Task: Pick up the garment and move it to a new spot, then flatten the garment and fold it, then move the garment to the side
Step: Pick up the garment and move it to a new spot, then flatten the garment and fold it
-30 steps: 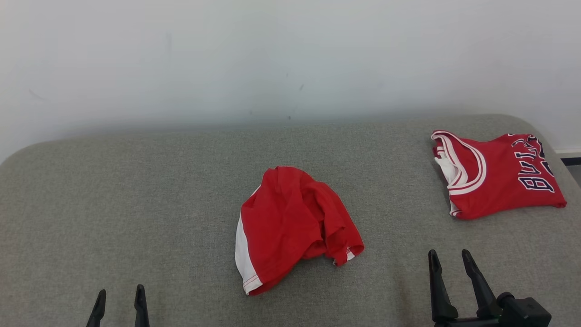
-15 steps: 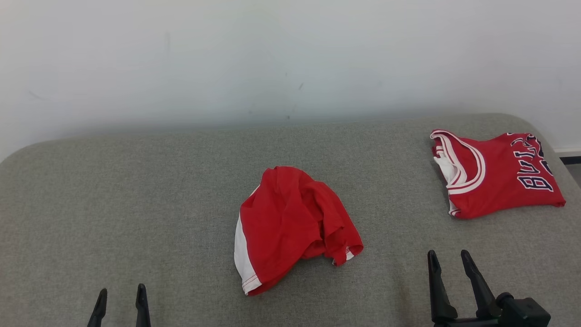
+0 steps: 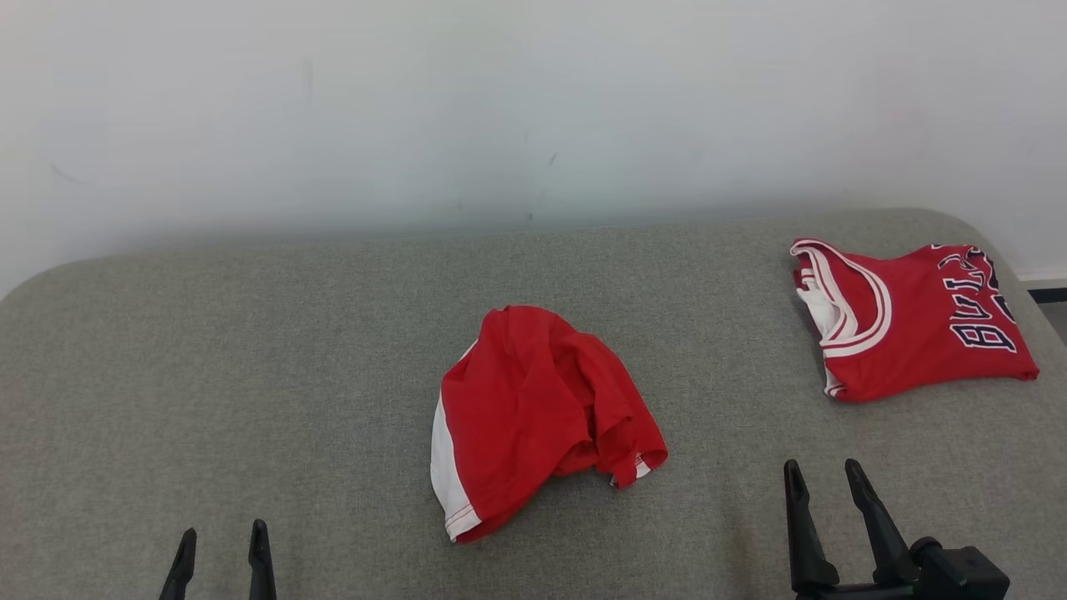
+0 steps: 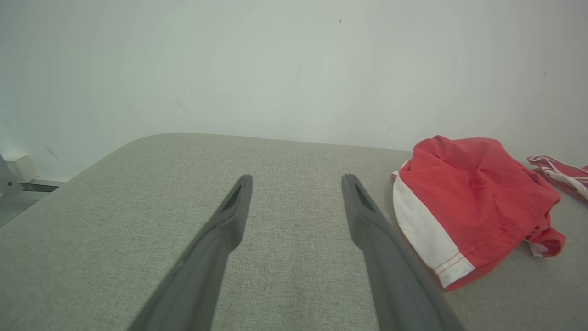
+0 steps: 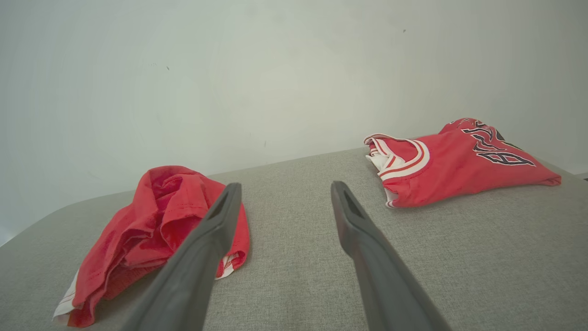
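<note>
A crumpled red garment [image 3: 533,408] with a white side stripe lies in a heap at the middle of the grey padded surface [image 3: 250,375]. My left gripper [image 3: 223,533] is at the lower left, open and empty, well to the left of the heap. In the left wrist view the garment [image 4: 468,197] sits just right of the open left gripper [image 4: 297,179]. My right gripper [image 3: 821,467] stands open and empty at the lower right. In the right wrist view the garment [image 5: 151,220] lies left of the right gripper [image 5: 285,185], partly behind one finger.
A folded red jersey [image 3: 917,325] with white trim and dark lettering lies at the far right of the surface, seen as the jersey [image 5: 455,161] in the right wrist view. A pale wall [image 3: 533,108] rises behind the surface's rounded far edge.
</note>
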You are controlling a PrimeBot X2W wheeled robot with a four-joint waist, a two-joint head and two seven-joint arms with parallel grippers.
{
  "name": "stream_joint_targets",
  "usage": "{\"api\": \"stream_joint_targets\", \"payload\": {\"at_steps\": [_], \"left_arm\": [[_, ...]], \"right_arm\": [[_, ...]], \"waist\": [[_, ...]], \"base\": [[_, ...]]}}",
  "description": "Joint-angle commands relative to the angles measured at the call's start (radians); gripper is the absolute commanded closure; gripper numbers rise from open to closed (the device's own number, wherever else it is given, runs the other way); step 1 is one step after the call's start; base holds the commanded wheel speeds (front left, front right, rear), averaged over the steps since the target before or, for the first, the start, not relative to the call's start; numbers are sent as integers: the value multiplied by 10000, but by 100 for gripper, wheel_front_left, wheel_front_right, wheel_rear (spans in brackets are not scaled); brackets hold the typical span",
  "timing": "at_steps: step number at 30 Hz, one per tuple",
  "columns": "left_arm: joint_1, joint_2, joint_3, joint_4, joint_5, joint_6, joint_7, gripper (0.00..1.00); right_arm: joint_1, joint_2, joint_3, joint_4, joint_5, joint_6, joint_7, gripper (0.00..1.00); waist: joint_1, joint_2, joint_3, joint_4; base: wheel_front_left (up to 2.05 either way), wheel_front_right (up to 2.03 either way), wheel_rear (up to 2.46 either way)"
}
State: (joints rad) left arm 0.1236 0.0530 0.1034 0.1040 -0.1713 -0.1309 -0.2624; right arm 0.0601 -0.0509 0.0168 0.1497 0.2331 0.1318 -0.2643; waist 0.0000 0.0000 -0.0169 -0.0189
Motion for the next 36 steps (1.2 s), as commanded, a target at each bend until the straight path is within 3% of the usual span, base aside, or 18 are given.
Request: {"api": "stream_joint_targets", "payload": {"at_steps": [1, 36], "left_arm": [[146, -28, 24, -45, 61, 10, -14, 0], [33, -37, 32, 9, -24, 9, -14, 0]], "right_arm": [[53, 10, 6, 13, -21, -17, -12, 0], [76, 11, -21, 59, -17, -17, -12, 0]], "waist": [[0, 0, -12, 6], [0, 0, -53, 113]], "base": [[0, 0, 0], [0, 0, 0]]}}
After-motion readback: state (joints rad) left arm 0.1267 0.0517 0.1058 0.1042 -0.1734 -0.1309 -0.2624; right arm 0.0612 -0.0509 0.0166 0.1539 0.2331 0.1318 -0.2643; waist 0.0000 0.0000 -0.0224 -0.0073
